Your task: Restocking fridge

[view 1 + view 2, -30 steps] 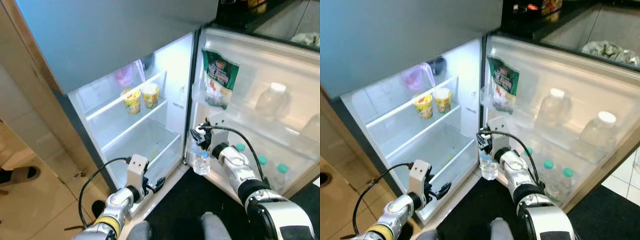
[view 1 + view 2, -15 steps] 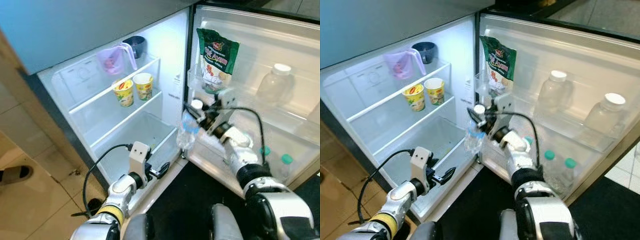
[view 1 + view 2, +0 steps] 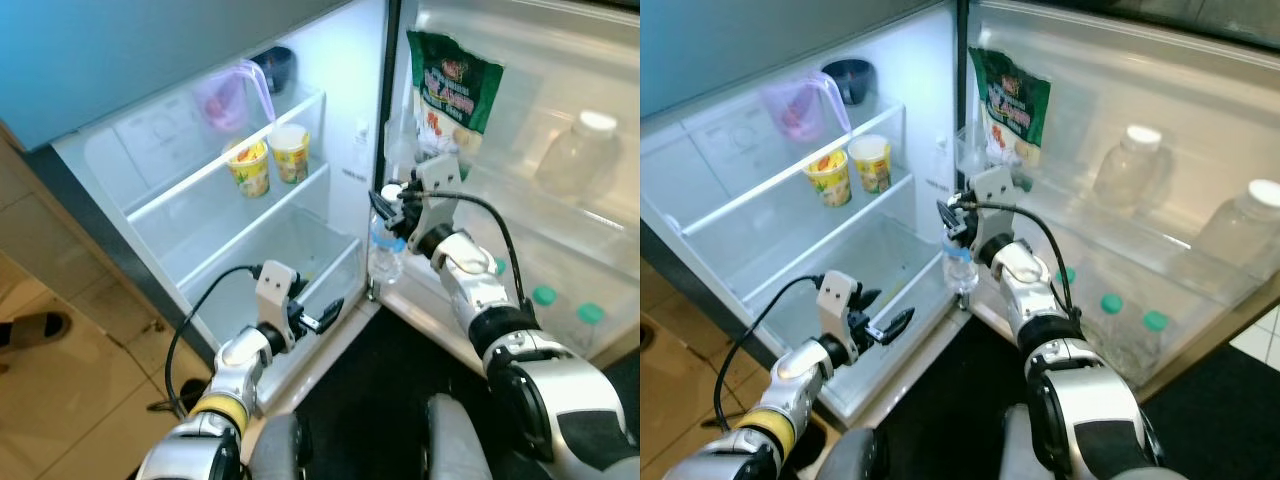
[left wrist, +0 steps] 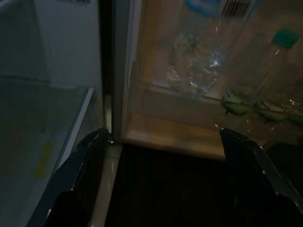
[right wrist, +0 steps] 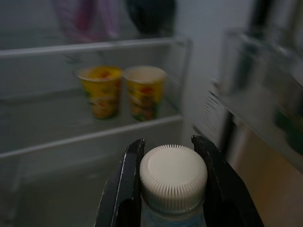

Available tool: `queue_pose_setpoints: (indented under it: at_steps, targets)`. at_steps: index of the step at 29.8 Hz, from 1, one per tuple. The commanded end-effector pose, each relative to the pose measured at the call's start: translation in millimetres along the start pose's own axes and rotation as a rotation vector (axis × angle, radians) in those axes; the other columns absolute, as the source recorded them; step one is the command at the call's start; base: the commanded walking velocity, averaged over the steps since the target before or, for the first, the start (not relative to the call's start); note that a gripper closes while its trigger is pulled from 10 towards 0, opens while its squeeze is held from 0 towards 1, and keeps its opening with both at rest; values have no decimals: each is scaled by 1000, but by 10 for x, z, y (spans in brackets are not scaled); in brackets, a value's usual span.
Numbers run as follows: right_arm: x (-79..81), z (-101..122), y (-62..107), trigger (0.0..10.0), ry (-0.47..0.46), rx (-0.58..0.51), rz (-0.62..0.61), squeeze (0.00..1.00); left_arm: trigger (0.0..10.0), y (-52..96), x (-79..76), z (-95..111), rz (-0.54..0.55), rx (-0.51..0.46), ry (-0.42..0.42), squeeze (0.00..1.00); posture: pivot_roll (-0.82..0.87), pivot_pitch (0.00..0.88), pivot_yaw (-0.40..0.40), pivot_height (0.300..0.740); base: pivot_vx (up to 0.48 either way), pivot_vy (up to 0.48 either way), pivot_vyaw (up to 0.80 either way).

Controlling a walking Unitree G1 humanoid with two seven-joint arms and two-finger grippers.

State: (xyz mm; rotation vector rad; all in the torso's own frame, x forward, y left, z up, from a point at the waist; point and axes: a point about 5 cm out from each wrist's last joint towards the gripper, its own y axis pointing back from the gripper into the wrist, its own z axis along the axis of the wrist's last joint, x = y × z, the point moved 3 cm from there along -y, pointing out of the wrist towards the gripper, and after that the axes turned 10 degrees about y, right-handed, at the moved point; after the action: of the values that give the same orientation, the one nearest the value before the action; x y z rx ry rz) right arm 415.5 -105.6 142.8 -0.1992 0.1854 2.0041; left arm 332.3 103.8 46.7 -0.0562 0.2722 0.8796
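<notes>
My right gripper [image 3: 392,203] is shut on the neck of a clear water bottle [image 3: 385,252] with a white cap [image 5: 173,177]. The bottle hangs upright at the hinge edge, between the fridge compartment and the open door. In the right wrist view the two fingers [image 5: 125,189] clamp the cap's sides, facing the shelves. Lower down, my left gripper [image 3: 322,316] stands open in front of the clear bottom drawer [image 3: 290,260], holding nothing. Its wrist view has both fingers [image 4: 78,182] spread wide, with the bottle's base [image 4: 196,71] ahead.
Two yellow noodle cups [image 3: 250,168] stand on the middle shelf, a pink jug [image 3: 225,98] and a dark bowl [image 3: 272,68] above. The door holds a green snack bag [image 3: 455,95], a large white-capped bottle [image 3: 578,152] and teal-capped bottles [image 3: 545,298]. A foot [image 3: 30,330] rests far left.
The right gripper has raised the bottle from low by the door's foot up to the hinge edge. The camera has shifted over the fridge. The left gripper stays open by the drawer.
</notes>
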Motion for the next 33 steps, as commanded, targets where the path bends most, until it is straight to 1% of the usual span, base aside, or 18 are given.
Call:
queue_pose_setpoints:
  at_steps: [1,3,5,7,8,11,13,14,19,26,27,29,30,31,33]
  targets:
    - [-63,19,-16,10000,23,23,-38,0,10000,2,-42,28,-29,-25,-14,0,7,151,41,600,0,0,0]
    - [-189,47,4,10000,18,20,-94,0,10000,5,-60,54,-49,-34,-30,0,12,157,39,600,0,0,0]
    - [-379,113,42,10000,2,-5,-173,0,10000,6,-67,91,-63,-49,-36,0,15,135,37,600,0,0,0]
    - [-508,165,70,10000,-8,-22,-224,0,10000,2,-74,117,-74,-56,-43,0,14,142,39,600,0,0,0]
    - [-508,165,70,10000,-8,-22,-224,0,10000,2,-74,117,-74,-56,-43,0,14,142,39,600,0,0,0]
    - [-629,198,107,10000,11,-23,-268,0,10000,-3,-97,126,-98,-50,-60,0,10,136,50,600,0,0,0]
    - [-714,206,142,10000,8,-27,-309,0,10000,-13,-109,135,-119,-37,-78,0,13,139,49,600,0,0,0]
    - [-714,206,142,10000,8,-27,-309,0,10000,-13,-109,135,-119,-37,-78,0,13,139,49,600,0,0,0]
    - [-813,188,199,10000,-13,-33,-356,0,10000,-39,-134,219,-150,-55,-85,0,7,130,53,600,0,0,0]
    - [-869,177,230,10000,-5,-26,-379,0,10000,-60,-172,234,-172,-57,-87,0,7,129,62,600,0,0,0]
    - [-906,157,256,10000,-11,-20,-402,0,10000,-77,-223,228,-202,-53,-87,0,9,129,71,600,0,0,0]
    - [-916,145,266,10000,-17,-18,-410,0,10000,-81,-242,223,-214,-50,-87,0,9,129,71,600,0,0,0]
    - [-906,79,284,10000,-27,1,-417,0,10000,-87,-271,216,-231,-46,-87,0,7,127,75,600,0,0,0]
    - [-906,79,284,10000,-27,1,-417,0,10000,-87,-271,216,-231,-46,-87,0,7,127,75,600,0,0,0]
    - [-831,-50,293,10000,-66,35,-405,0,10000,-96,-298,215,-250,-40,-87,0,4,125,83,600,0,0,0]
